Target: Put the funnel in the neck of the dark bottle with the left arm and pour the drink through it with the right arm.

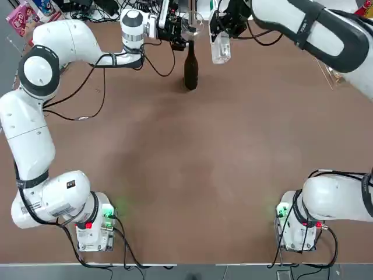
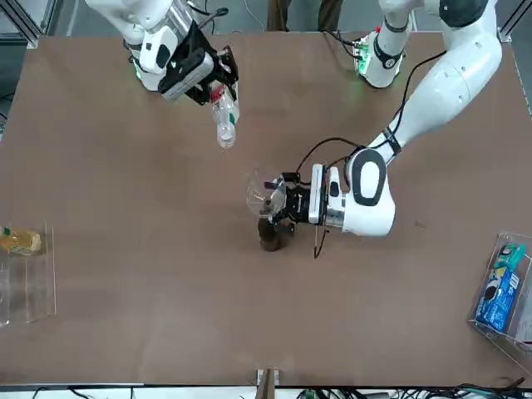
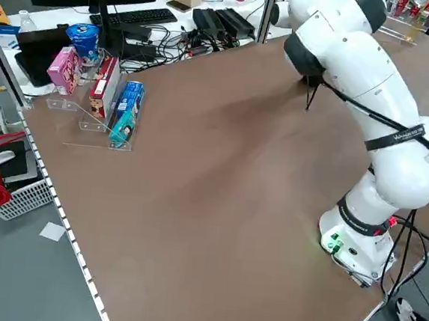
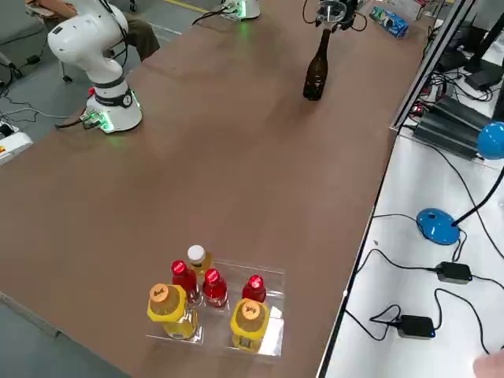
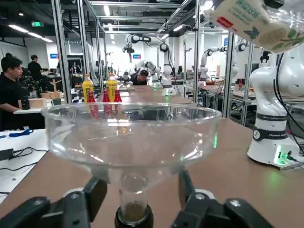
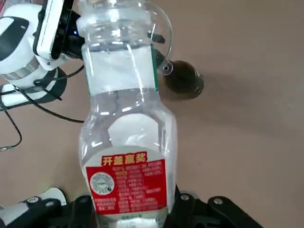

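The dark bottle [image 1: 190,67] stands upright at the far middle of the table. The clear funnel [image 5: 130,135] sits on top of it, its stem down in the bottle's mouth [image 5: 133,216]. My left gripper [image 2: 291,204] is level with the neck, open, with a finger on each side of the stem and a gap to it. My right gripper [image 2: 206,79] is shut on the drink [image 2: 224,120], a clear plastic bottle tilted mouth-down. It hangs in the air a short way to the robot's right of the funnel [image 2: 266,195], apart from it. From the right wrist, the drink [image 6: 126,142] is over the funnel's rim [image 6: 164,35].
A clear tray [image 4: 272,311] holding red and yellow bottles sits at the table's right edge. A clear stand with snack boxes [image 3: 100,90] lies at the far left, with a blue pack [image 2: 503,287] in it. Cables trail from the left arm across the table [image 1: 87,116].
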